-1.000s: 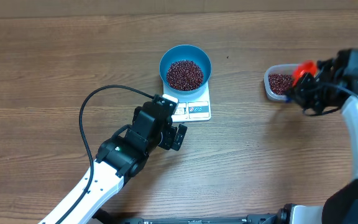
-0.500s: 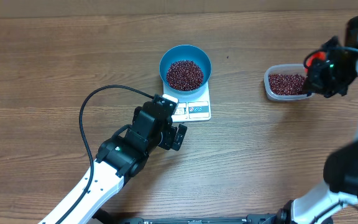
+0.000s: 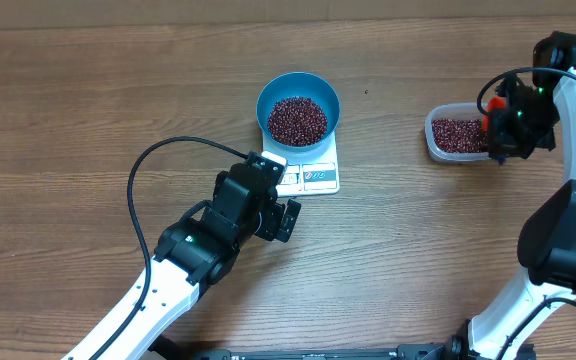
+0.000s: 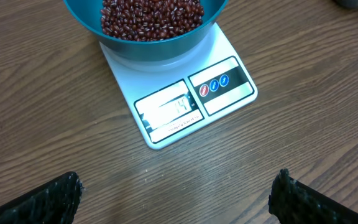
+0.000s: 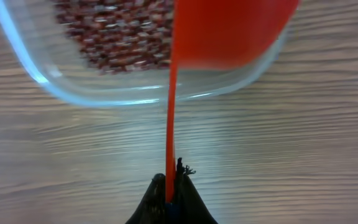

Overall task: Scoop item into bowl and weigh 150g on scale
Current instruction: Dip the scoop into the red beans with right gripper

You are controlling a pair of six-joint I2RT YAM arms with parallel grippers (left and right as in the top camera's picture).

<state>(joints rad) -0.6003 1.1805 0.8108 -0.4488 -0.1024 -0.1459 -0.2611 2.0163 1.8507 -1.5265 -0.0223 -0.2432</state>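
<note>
Gripping red scoop (image 5: 229,31) by its handle, right pincer (image 5: 171,186) clamped, scoop over clear container (image 5: 55,93) | left pincer (image 4: 179,196) wide, empty, near scale (image 3: 318,178) | beans (image 3: 298,120) in blue bowl (image 3: 263,100) on scale

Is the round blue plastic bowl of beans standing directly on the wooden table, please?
No, the round blue plastic bowl rests on top of the small white kitchen scale.

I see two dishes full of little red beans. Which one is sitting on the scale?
The round blue bowl, sitting on the white scale. The other, a clear rounded-rectangular container, rests straight on the table off to the right.
</note>
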